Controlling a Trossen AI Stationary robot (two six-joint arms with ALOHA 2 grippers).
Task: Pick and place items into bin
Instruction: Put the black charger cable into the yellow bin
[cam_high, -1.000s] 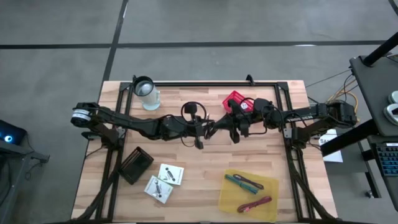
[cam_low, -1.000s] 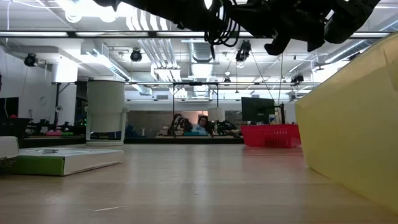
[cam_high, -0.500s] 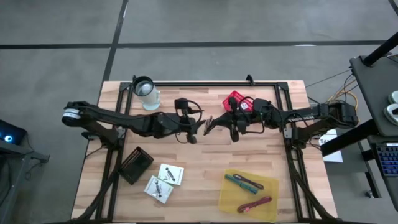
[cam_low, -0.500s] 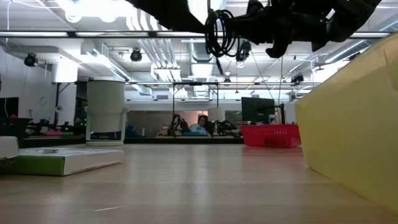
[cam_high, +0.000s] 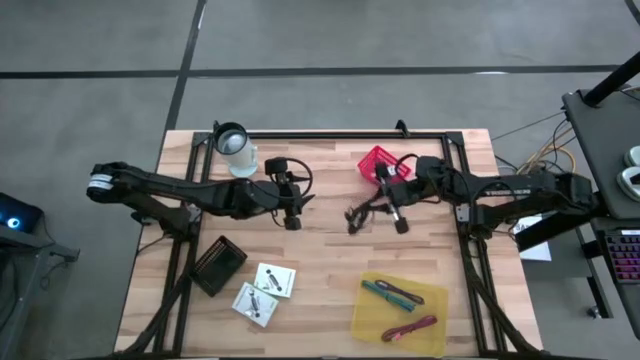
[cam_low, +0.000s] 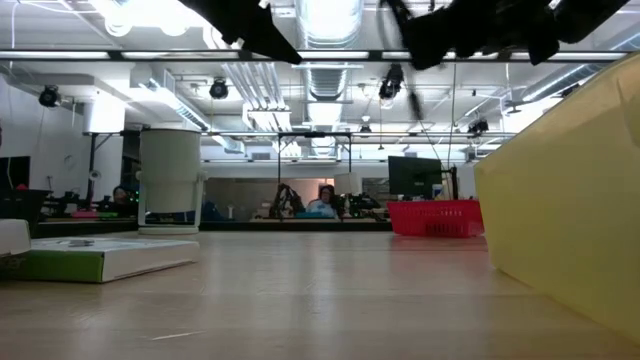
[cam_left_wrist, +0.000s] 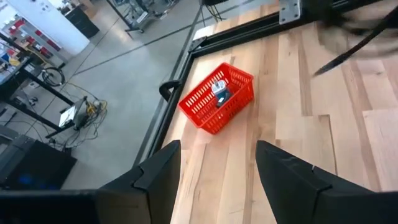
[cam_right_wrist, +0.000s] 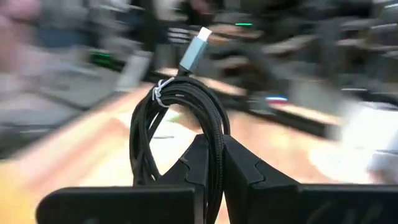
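Note:
In the high view my right gripper (cam_high: 388, 208) hovers over mid-table, shut on the black cable coil (cam_high: 358, 212). The right wrist view shows the coil (cam_right_wrist: 177, 118) standing up between my fingers, its silver plug (cam_right_wrist: 196, 40) on top. My left gripper (cam_high: 292, 215) is open and holds nothing; it hangs left of the coil, with a gap between them. Its fingers (cam_left_wrist: 158, 177) stand wide apart. The teal and maroon sticks (cam_high: 392, 293) and another stick (cam_high: 408, 328) lie in the yellow bin (cam_high: 368, 318). Two white cards (cam_high: 275, 280) (cam_high: 254, 303) lie flat on the near left of the table. My right gripper pinches the coil's bundled strands (cam_right_wrist: 214, 146) between its two fingers (cam_right_wrist: 239, 171), on one side of the loop. The coil is lifted clear of the table. In the wrist view the loop stands out past the fingertips, with its plug at the far end.
A red mesh basket (cam_high: 378, 163) with a small piece inside (cam_left_wrist: 219, 90) sits at the far edge beside my right arm. A pale cup (cam_high: 235, 148) stands far left. A black box (cam_high: 218, 265) lies near left. Bare wood (cam_high: 320, 255) lies between the cards and the bin.
The two grippers were close together over mid-table and have parted. My left gripper has drawn back toward the table's left edge, without the coil. My right gripper has pulled back toward the right edge, carrying the coil with it.

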